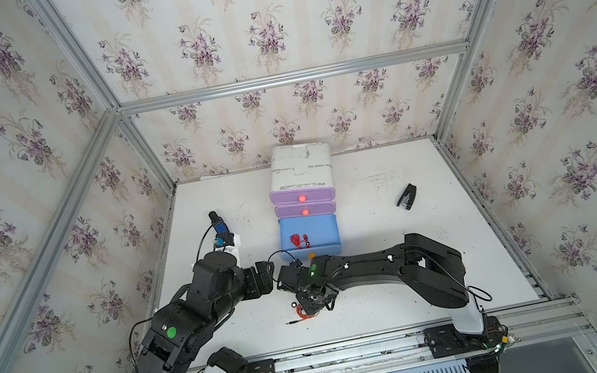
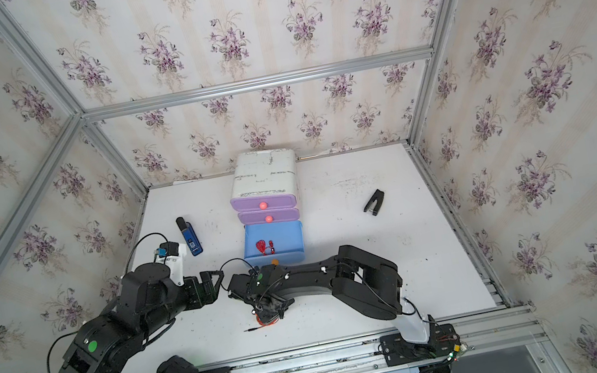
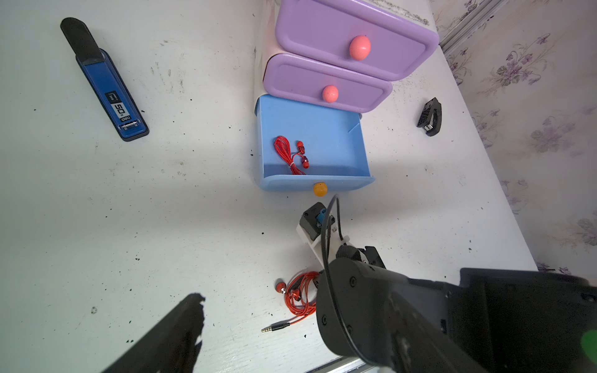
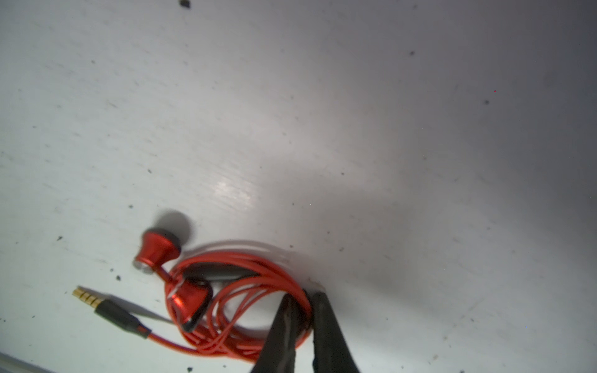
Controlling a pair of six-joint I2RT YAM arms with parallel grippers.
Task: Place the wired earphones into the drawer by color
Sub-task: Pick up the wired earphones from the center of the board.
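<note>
Right gripper (image 4: pixel 303 295) pinches red earphones (image 4: pixel 189 302), left gripper (image 1: pixel 267 272) gapes open, blue gadget (image 3: pixel 109 93) reads "50" and "deli".

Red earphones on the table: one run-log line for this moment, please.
right hand: shut on red earphones cord, on table | left hand: open, empty | blue drawer: open, one red set inside

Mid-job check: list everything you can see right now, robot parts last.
table: 1, white
cabinet: 1, white, table's back
blue drawer: 1, blue, cabinet bottom, open
purple drawers: 2, purple, above it, shut
stored earphones: 1, red, in blue drawer
loose earphones: 1, red, on table before drawer
oblong gadget: 1, blue-black, left of cabinet
small black object: 1, black, right of cabinet
left gripper: 1, black, open, empty
right gripper: 1, black, shut on loose earphones
</note>
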